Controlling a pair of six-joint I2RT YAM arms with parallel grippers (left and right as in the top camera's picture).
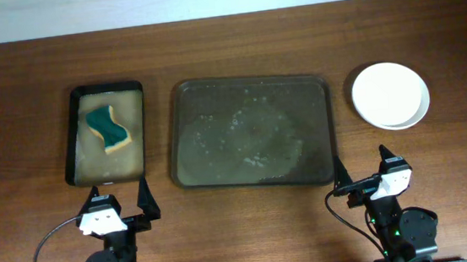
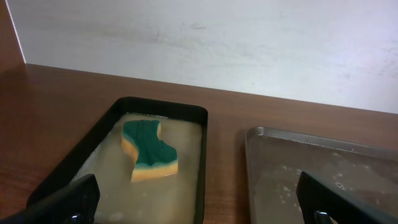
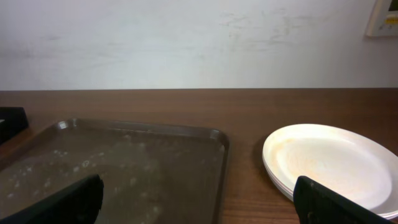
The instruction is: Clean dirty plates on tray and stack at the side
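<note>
The white plates point(image 1: 390, 93) sit stacked on the table right of the tray; in the right wrist view the stack point(image 3: 329, 162) shows a faint yellow smear on the top plate. The large dark tray point(image 1: 250, 131) lies mid-table with only wet soapy streaks on it; it also shows in the right wrist view point(image 3: 124, 168) and the left wrist view point(image 2: 323, 180). My left gripper point(image 1: 121, 207) is open and empty near the front edge, below the small black tray. My right gripper point(image 1: 363, 177) is open and empty, in front of the gap between tray and plates.
A small black tray point(image 1: 108, 132) with tan liquid holds a green and yellow sponge point(image 1: 109, 129), left of the big tray; the sponge shows in the left wrist view point(image 2: 149, 150). A white wall stands behind the table.
</note>
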